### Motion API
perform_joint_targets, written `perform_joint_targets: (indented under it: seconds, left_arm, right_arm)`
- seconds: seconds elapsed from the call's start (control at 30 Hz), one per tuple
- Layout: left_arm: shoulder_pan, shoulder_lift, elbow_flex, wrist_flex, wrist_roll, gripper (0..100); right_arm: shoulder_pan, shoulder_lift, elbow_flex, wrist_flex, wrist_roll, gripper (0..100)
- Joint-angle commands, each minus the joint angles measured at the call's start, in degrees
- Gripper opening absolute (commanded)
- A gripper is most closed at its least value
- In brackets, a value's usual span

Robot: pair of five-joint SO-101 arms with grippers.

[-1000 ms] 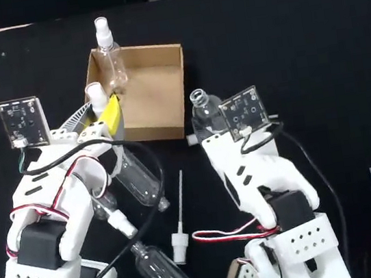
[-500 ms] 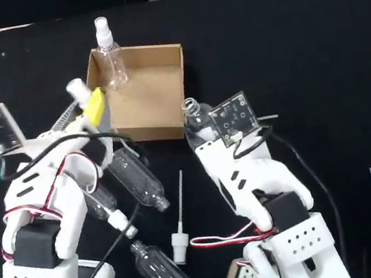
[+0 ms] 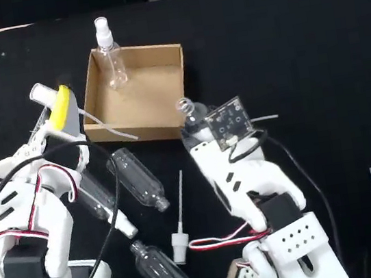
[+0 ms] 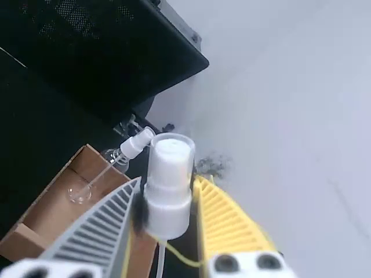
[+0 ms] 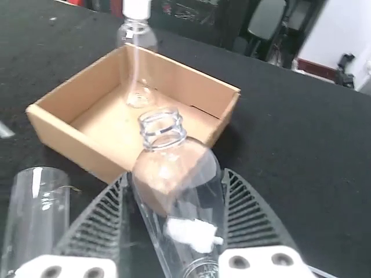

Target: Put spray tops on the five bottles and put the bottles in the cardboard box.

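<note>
The left gripper [image 4: 167,185] is clamped on a spray top [image 4: 169,153], raised beside the cardboard box [image 3: 144,127], with its tube seemingly trailing over the near wall. The right gripper [image 5: 177,176] clasps an uncapped bottle [image 5: 159,130] by the box's near corner. A capped bottle [image 3: 110,56] stands inside.

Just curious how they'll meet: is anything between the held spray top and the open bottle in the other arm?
Nothing visible does. The spray top and the open bottle are both held up. The cardboard box lies below the gap between them, and the capped bottle stands farther back.
</note>
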Motion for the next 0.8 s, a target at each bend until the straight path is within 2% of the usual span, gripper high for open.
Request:
perform_joint_targets:
  seconds: [0.0,0.13,0.27,0.77]
  left_arm:
    - [-1.5,-1.0,-1.8,-1.3,3.3,3]
    - [-4.0,-1.0,-1.2,-1.3,6.8,3]
    - [-5.3,-1.0,-1.2,-1.3,7.3,3]
    - [-5.5,-1.0,0.5,-1.3,7.4,3]
  right_arm:
    - [-1.8,-1.8,0.6,-1.8,0.8,6.4]
    - [-2.8,-1.8,1.1,-2.0,4.3,6.4]
    - [-4.5,-1.8,1.7,-2.0,7.1,6.4]
    - [-7.7,-1.8,2.4,-1.8,7.3,6.4]
